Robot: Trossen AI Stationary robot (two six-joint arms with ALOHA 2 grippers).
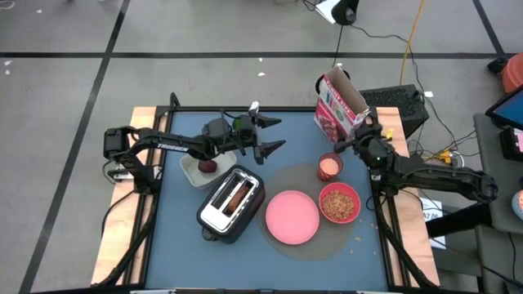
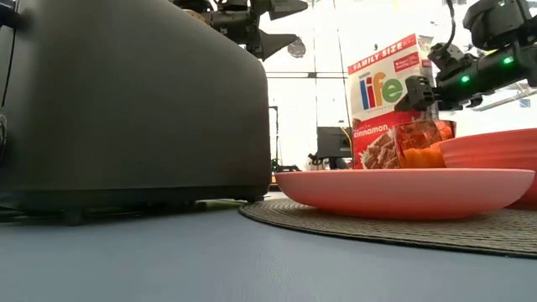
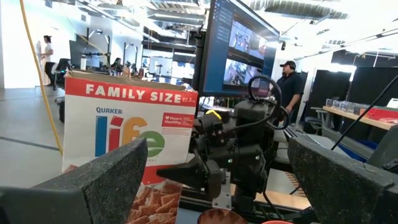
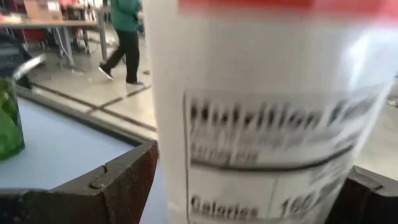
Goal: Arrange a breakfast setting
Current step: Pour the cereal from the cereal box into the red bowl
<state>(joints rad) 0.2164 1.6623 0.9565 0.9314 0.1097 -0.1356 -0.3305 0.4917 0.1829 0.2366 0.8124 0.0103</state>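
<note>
Nearest the front edge, the toaster (image 1: 231, 204) stands with the browned bread (image 1: 239, 196) sunk in its slot, and just beside it the pink plate (image 1: 292, 219) and the red bowl (image 1: 358, 202), the bowl holding cereal, sit touching on a round woven mat (image 1: 359, 238). Just past the bowl is the pink cup (image 1: 329, 167). Across the table, the dark red fruit (image 1: 209, 167) lies in the white container (image 1: 191, 175). No spoon shows anywhere. Farther in, the left gripper (image 1: 280, 135) hangs above mid-table with its jaws spread wide and nothing between them. The right gripper (image 1: 350, 140) has its jaws apart on either side of the cereal box (image 1: 339, 106), whose narrow printed face fills the right wrist view; I cannot tell whether the pads touch it. The step in hand looks to be the box. Any move there is best made straight along the jaws' own line, keeping the box upright, since a sideways drag could tip it. Room is tight: the cup is just below the right gripper, and the box stands at the far right corner close to the table edge. The open table at far centre offers the freest path.
</note>
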